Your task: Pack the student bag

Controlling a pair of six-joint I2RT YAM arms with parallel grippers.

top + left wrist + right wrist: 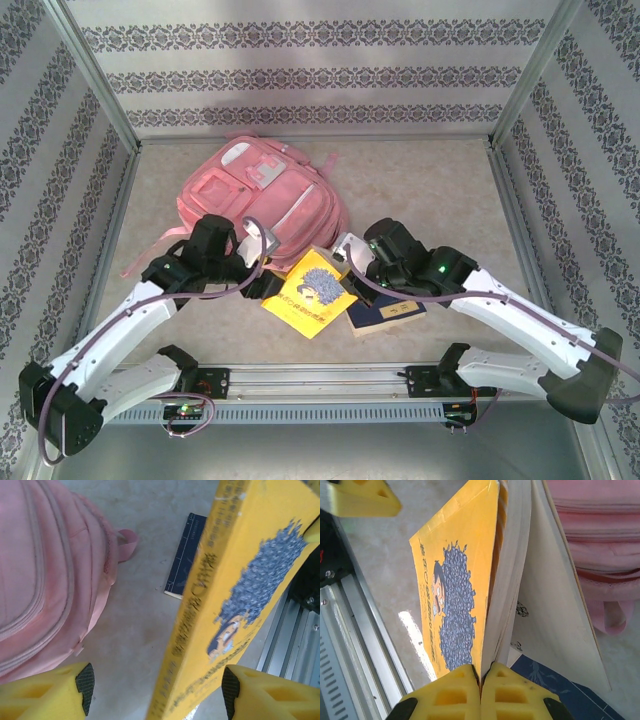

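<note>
Student bag (262, 200) lay flat mid-table, just beyond both wrists. Soft, floppy, likely light; best grabbed at zip mouth. Right gripper (481, 680) clenched on yellow book (455, 595); left gripper (157, 687) spread, gripping nothing.

Bright, even light seems to come from overhead, leaving only faint soft shadows on the table (430, 190), a white glare streak beside the yellow book (455, 580), and the student bag (260, 195) slightly washed out.
</note>
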